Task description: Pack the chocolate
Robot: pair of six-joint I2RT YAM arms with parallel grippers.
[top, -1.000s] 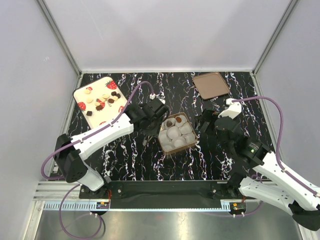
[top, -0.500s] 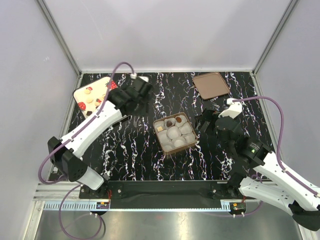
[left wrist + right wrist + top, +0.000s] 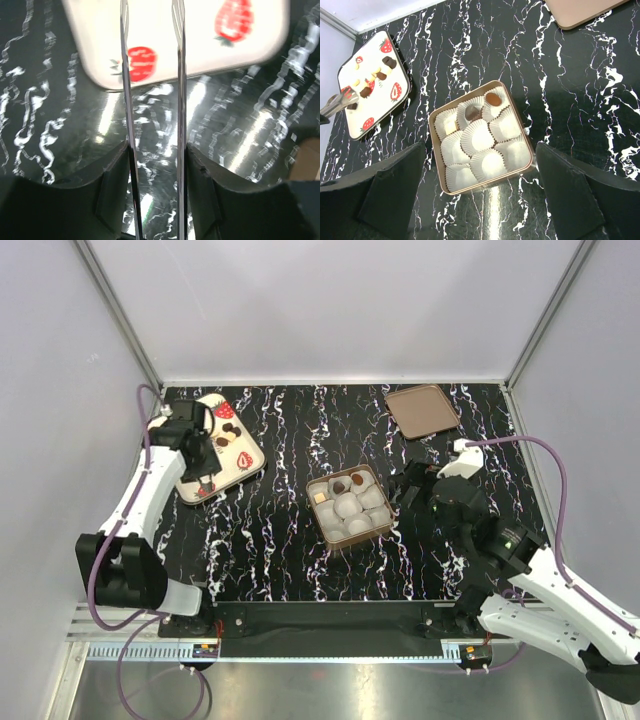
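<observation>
Two prongs of the left gripper (image 3: pixel 150 30), narrowly apart and empty over the tray (image 3: pixel 200 55), should straddle one chocolate (image 3: pixel 389 62); right gripper (image 3: pixel 480 150) gapes.

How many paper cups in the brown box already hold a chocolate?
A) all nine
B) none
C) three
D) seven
C: in the box, three chocolates sit along one side; the other six paper cups are empty.

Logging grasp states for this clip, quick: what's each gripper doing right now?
Left gripper: slightly open, nothing seen between its fingers.
Right gripper: wide open, holding nothing.
</observation>
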